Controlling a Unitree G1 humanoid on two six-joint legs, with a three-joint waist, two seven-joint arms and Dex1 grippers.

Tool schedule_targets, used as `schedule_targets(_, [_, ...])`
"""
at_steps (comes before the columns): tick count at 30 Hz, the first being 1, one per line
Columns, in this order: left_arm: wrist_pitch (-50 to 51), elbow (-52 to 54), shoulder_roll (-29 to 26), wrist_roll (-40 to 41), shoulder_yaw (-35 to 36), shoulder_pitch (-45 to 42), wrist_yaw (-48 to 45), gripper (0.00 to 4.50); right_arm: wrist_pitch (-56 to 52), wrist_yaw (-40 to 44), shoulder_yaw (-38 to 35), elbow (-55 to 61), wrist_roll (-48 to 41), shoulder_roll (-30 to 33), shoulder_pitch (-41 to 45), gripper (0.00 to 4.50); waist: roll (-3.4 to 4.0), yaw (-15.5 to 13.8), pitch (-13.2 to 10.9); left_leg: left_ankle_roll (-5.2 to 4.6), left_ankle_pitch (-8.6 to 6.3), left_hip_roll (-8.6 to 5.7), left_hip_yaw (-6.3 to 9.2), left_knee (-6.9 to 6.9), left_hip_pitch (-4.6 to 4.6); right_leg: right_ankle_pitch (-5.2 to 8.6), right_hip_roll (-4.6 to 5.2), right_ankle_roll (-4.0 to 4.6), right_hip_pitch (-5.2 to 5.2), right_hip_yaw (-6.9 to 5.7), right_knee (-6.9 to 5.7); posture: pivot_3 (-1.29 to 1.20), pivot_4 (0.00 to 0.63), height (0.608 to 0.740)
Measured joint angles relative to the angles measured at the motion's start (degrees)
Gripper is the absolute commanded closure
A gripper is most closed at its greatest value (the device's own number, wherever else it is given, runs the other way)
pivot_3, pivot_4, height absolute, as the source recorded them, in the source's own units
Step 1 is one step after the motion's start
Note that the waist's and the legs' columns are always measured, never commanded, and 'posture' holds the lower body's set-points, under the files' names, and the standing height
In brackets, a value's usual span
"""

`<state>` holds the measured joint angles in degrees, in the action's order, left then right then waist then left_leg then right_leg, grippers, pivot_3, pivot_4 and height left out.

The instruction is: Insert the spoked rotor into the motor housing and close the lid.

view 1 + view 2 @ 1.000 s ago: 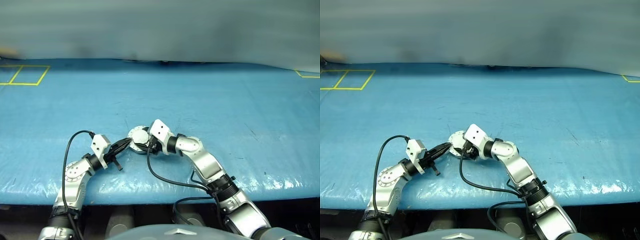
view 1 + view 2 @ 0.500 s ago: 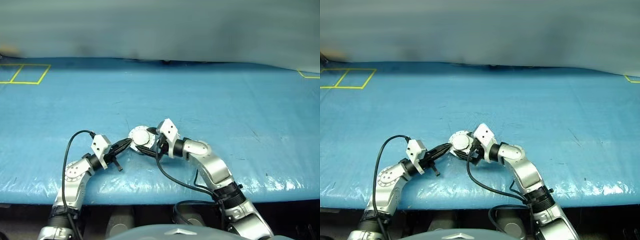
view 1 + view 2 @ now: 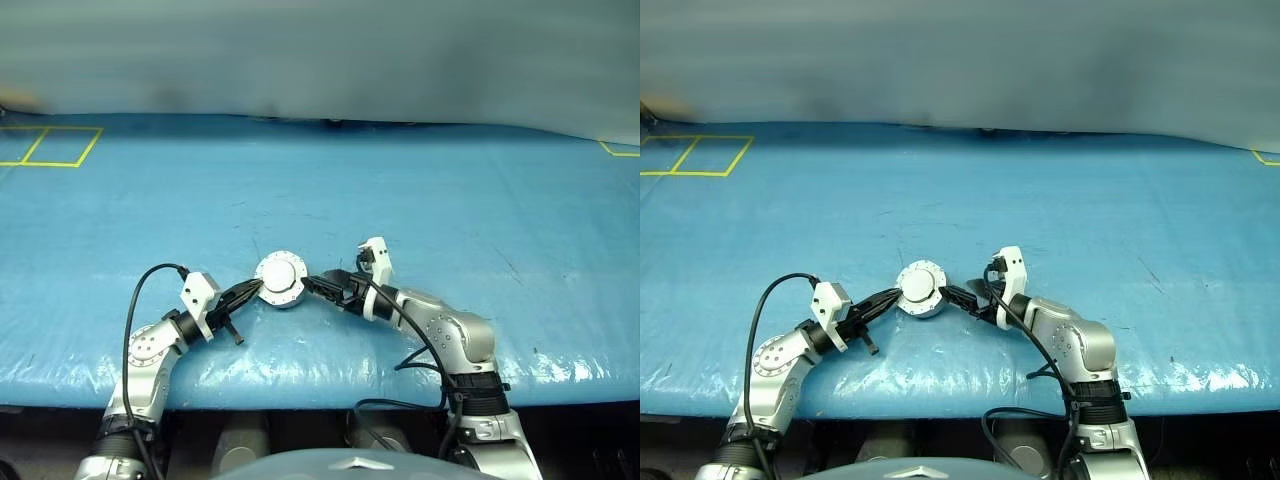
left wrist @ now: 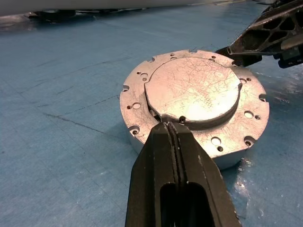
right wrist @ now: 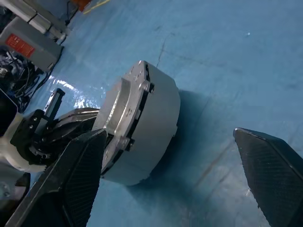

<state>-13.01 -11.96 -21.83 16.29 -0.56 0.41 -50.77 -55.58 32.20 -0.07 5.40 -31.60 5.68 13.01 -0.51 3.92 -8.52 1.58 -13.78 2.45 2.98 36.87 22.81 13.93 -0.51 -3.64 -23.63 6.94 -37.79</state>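
1. left eye view: a round silver assembly is seen on the blue table cover (image 3: 450, 200), near the table's near edge and between the two grippers. it is the motor housing (image 3: 281, 296) with the lid (image 3: 280, 272) seated on top.

2. the lid is shown as a flat disc with a raised round centre plate and small holes around its flange; in the left wrist view the lid (image 4: 194, 90) is seen lying flush on the housing's wall (image 4: 227, 161).

3. the spoked rotor cannot be made out anywhere, and whether it sits inside the closed housing cannot be told.

4. the left gripper (image 3: 256, 287) is held level at the assembly's left side. its two black fingers (image 4: 163, 161) are pressed together with nothing between them, and their tips are placed at the lid's edge, against the step of the raised plate.

5. the right gripper (image 3: 312, 284) is seen at the assembly's right side, pointed toward it. its jaws are spread wide and nothing is gripped.

6. in the right wrist view the two fingers (image 5: 75, 184) are seen far apart, with the housing (image 5: 151, 127) ahead of them, closer to one finger than to the other. no contact between these fingers and the housing can be seen.

7. yellow tape lines (image 3: 50, 150) are marked on the cover at the far left corner, and another yellow mark (image 3: 615, 150) at the far right.
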Motion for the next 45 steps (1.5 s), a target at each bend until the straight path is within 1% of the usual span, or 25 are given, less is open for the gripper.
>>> schedule_targets(5, [-0.16, 0.21, 0.00, -0.19, -0.02, 0.25, 0.55, 4.50, -4.54, -1.08, -2.76, -1.56, -5.29, -3.58, -0.04, 0.03, 0.01, 0.06, 0.00, 0.00, 0.00, 0.00, 0.00, 0.01, 0.01, 0.00, 0.01, -0.01, 0.01, 0.00, 0.01, 0.00, 0.150, 0.740])
schedule_targets(8, [-0.22, 0.46, -0.01, -0.30, -0.03, 0.42, 0.71, 4.50, -5.31, -2.14, -3.98, -3.08, -7.11, -4.89, 0.26, 0.03, 0.02, 0.05, -0.01, 0.00, 0.00, -0.01, 0.00, 0.00, 0.03, 0.00, 0.01, -0.01, -0.01, 0.00, 0.02, 0.00, 0.150, 0.740])
schedule_targets(9, [-0.22, 0.51, -0.01, -0.34, -0.04, 0.45, 0.71, 4.50, -5.56, -2.40, -4.37, -3.23, -7.43, -5.19, 0.39, 0.40, 0.02, 0.07, -0.01, 0.00, 0.00, 0.00, -0.01, 0.00, 0.03, 0.00, 0.01, -0.01, -0.02, 0.00, 0.02, 0.00, 0.150, 0.740])
schedule_targets(10, [-0.22, 0.55, -0.02, -0.37, -0.04, 0.50, 0.73, 4.50, -6.00, -2.71, -4.88, -3.61, -7.91, -5.54, 0.61, 0.64, 0.01, 0.09, -0.01, 0.00, 0.00, 0.00, 0.00, -0.01, 0.03, 0.00, 0.00, -0.01, -0.02, 0.00, 0.02, 0.00, 0.150, 0.740])
schedule_targets(17, [-0.20, 0.68, -0.28, -0.52, 0.06, 0.78, 0.82, 4.50, -6.37, -3.90, -6.25, -5.29, -9.95, -6.70, 1.23, 2.93, 0.03, 0.12, -0.02, 0.00, 0.00, 0.00, 0.00, -0.05, 0.03, 0.00, 0.00, -0.01, -0.04, 0.00, 0.02, 0.00, 0.150, 0.740])
schedule_targets(18, [-0.20, 0.76, -0.35, -0.54, 0.02, 0.88, 0.78, 4.50, -6.46, -3.98, -6.23, -5.41, -10.07, -6.50, 1.22, 3.21, 0.03, 0.07, -0.02, 0.00, 0.00, 0.00, 0.00, -0.04, 0.03, 0.00, 0.01, -0.01, -0.03, -0.01, 0.02, 0.00, 0.150, 0.740])
schedule_targets(19, [-0.22, 0.80, -0.37, -0.51, 0.02, 1.08, 0.76, 4.50, -6.42, -3.88, -6.23, -5.39, -10.44, -6.46, 1.23, 3.37, 0.05, 0.07, -0.03, 0.00, 0.00, -0.01, -0.01, -0.05, 0.03, 0.01, 0.01, -0.01, -0.02, 0.00, 0.03, 0.00, 0.150, 0.740])
schedule_targets(24, [-0.05, 0.80, -0.20, -0.35, 0.10, 1.09, 0.81, 4.50, -6.32, -4.05, -6.07, -5.39, -10.59, -6.21, 1.24, 3.37, 0.06, 0.08, -0.04, 0.00, 0.00, 0.00, 0.00, -0.04, 0.02, 0.01, 0.00, -0.01, -0.02, 0.00, 0.03, 0.00, 0.150, 0.740])
schedule_targets(27, [0.43, 0.80, 1.20, 0.87, 0.83, 1.23, 1.23, 4.50, -6.23, -4.38, -6.06, -5.40, -10.74, -6.20, 1.24, 3.37, 0.07, 0.08, -0.04, 0.00, 0.00, -0.01, 0.00, -0.04, 0.04, 0.01, 0.01, -0.01, -0.03, 0.00, 0.03, 0.00, 0.150, 0.740])
schedule_targets(31, [4.93, 1.64, 4.84, 6.96, 2.50, 1.96, 1.94, 4.50, -6.11, -5.46, -7.17, -5.48, -11.85, -6.99, 1.39, 3.37, 0.03, 0.23, -0.17, 0.00, 0.00, 0.01, 0.01, -0.02, 0.15, 0.00, -0.02, -0.02, -0.13, -0.01, 0.01, 0.00, 0.150, 0.740])
schedule_targets(32, [6.35, 2.51, 5.76, 9.77, 3.30, 2.44, 1.51, 4.50, -6.13, -5.88, -7.60, -5.48, -12.32, -7.26, 1.39, 3.37, -0.02, 0.40, -0.28, 0.00, 0.00, 0.03, 0.01, -0.03, 0.21, 0.00, -0.03, -0.02, -0.18, -0.01, 0.01, 0.00, 0.150, 0.740])
schedule_targets(35, [8.83, 5.79, 6.69, 15.08, 4.70, 2.49, 0.42, 4.50, -6.14, -6.48, -8.44, -5.49, -13.26, -7.84, 1.40, 3.37, -0.03, 0.53, -0.40, 0.00, 0.00, 0.03, 0.07, -0.03, 0.41, -0.03, -0.06, -0.08, -0.33, -0.03, 0.02, 0.00, 0.150, 0.740])
schedule_targets(36, [9.98, 6.69, 6.94, 16.81, 5.37, 2.31, 0.32, 4.12, -6.13, -6.97, -9.00, -5.49, -13.80, -8.13, 1.42, 3.37, -0.01, 0.53, -0.42, 0.00, 0.00, 0.02, 0.09, -0.03, 0.48, -0.08, -0.06, -0.18, -0.38, -0.04, 0.02, 0.00, 0.150, 0.740])
schedule_targets(37, [11.13, 7.37, 7.18, 18.33, 5.96, 2.28, 0.29, 3.94, -6.12, -7.41, -9.68, -5.49, -14.23, -8.33, 1.47, 3.37, 0.00, 0.54, -0.42, 0.00, 0.00, 0.01, 0.11, -0.02, 0.62, -0.14, -0.06, -0.31, -0.49, -0.04, 0.02, 0.00, 0.150, 0.740])
schedule_targets(39, [13.70, 7.90, 8.11, 21.22, 7.11, 2.37, 0.37, 3.24, -6.02, -8.40, -11.43, -5.49, -15.23, -8.61, 1.66, 3.37, 0.00, 0.54, -0.42, 0.00, 0.00, -0.02, 0.12, 0.05, 0.95, -0.23, -0.05, -0.45, -0.79, -0.04, 0.01, 0.00, 0.150, 0.740])
schedule_targets(44, [18.94, 8.07, 10.29, 26.62, 9.39, 2.55, 1.31, 1.57, -4.66, -11.43, -16.80, -5.49, -18.12, -9.88, 2.71, 3.37, 0.00, 0.60, -0.56, -0.01, -0.01, -0.02, 0.12, 0.06, 1.03, -0.24, -0.07, -0.47, -0.88, -0.04, 0.02, 0.00, 0.150, 0.740])
schedule_targets(45, [19.64, 8.21, 10.58, 27.22, 9.64, 2.54, 1.70, 1.18, -4.42, -11.95, -17.83, -5.48, -19.14, -10.33, 3.11, 3.37, 0.02, 0.63, -0.58, -0.02, -0.01, -0.01, 0.13, 0.06, 1.03, -0.24, -0.08, -0.47, -0.88, -0.04, 0.01, 0.00, 0.150, 0.740])
